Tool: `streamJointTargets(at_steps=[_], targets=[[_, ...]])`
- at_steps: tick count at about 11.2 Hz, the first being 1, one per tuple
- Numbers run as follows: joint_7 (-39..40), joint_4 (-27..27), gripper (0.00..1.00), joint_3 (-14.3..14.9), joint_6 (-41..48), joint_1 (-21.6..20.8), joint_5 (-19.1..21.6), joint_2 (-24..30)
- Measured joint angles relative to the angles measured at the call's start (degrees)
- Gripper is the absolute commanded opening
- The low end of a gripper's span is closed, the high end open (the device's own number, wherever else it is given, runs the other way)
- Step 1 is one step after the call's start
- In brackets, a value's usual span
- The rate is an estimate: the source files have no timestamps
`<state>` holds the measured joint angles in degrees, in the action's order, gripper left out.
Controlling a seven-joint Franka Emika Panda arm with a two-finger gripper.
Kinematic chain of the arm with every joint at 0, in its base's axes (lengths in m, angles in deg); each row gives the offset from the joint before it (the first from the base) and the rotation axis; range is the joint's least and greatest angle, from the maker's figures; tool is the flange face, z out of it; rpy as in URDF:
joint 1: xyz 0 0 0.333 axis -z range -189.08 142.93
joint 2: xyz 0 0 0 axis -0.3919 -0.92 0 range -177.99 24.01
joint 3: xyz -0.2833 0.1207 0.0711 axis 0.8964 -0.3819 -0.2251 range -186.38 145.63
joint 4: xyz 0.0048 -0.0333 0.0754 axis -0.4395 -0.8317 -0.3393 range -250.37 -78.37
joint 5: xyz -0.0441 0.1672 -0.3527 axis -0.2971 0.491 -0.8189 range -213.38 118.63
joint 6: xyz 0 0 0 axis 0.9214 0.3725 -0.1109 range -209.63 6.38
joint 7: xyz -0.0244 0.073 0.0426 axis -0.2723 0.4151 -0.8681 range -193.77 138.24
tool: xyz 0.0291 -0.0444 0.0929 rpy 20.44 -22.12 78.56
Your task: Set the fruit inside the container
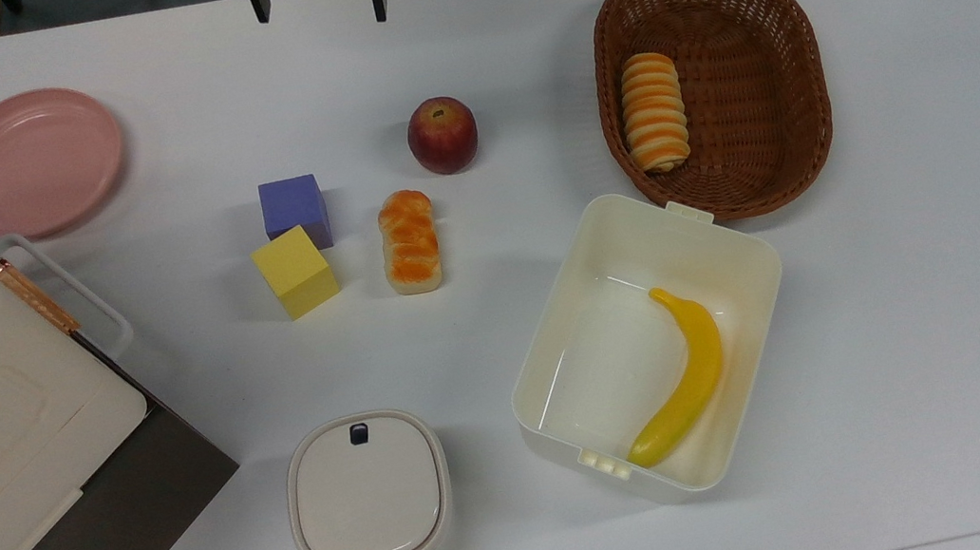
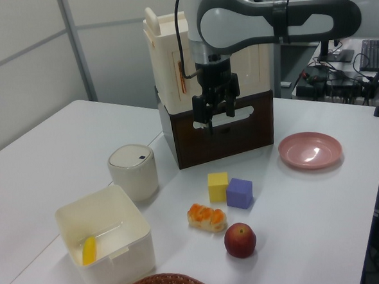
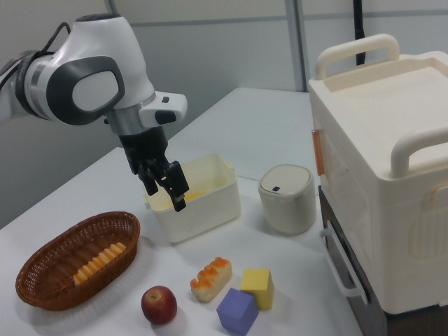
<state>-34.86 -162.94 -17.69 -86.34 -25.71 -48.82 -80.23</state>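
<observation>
High above table (image 1: 516, 51), pincer (image 1: 317, 2) (spread)

I see the apple (image 1: 442, 135) sitting on the white table (image 1: 935, 299) near the top middle. The tub (image 1: 602, 250) is lower right with a banana (image 1: 685, 377) inside it. My gripper (image 1: 318, 9) is at the top edge, its two fingers spread apart.
</observation>
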Motion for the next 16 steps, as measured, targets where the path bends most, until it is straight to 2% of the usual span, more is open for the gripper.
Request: streamJointTargets(at_steps=[9, 13, 16], targets=[[0.8, -0.2, 1.00, 0.1, 0.0, 0.0, 0.0, 0.0], [8.4, -0.9, 1.00, 0.3, 0.0, 0.1, 0.0, 0.0], [10.0, -1.8, 1.00, 0.4, 0.4, 0.2, 0.0, 0.0]])
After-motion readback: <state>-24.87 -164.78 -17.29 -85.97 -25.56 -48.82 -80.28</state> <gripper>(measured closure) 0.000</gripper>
